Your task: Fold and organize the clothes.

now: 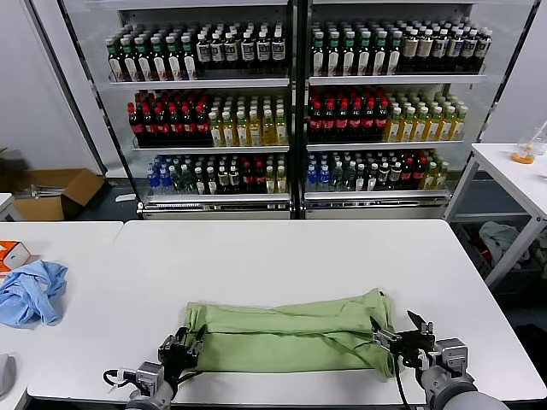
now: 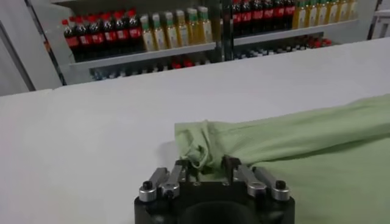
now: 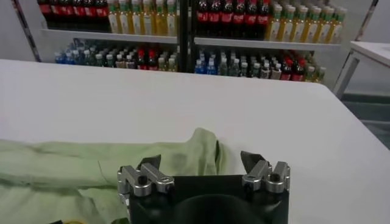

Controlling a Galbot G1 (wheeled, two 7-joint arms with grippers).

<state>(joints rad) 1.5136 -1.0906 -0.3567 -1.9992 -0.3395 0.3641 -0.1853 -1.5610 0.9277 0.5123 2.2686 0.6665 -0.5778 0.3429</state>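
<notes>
My left claw (image 1: 181,346) and right claw (image 1: 402,335) sit at the table's (image 1: 282,256) near edge, one at each end of the green shirt (image 1: 286,335). Left is closing on the bunched hem; right stands apart, probably ready to grip for the next fold.

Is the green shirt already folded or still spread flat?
Folded. The green shirt lies as a narrow band across the white table, its long edges doubled over toward the middle in overlapping layers.
</notes>
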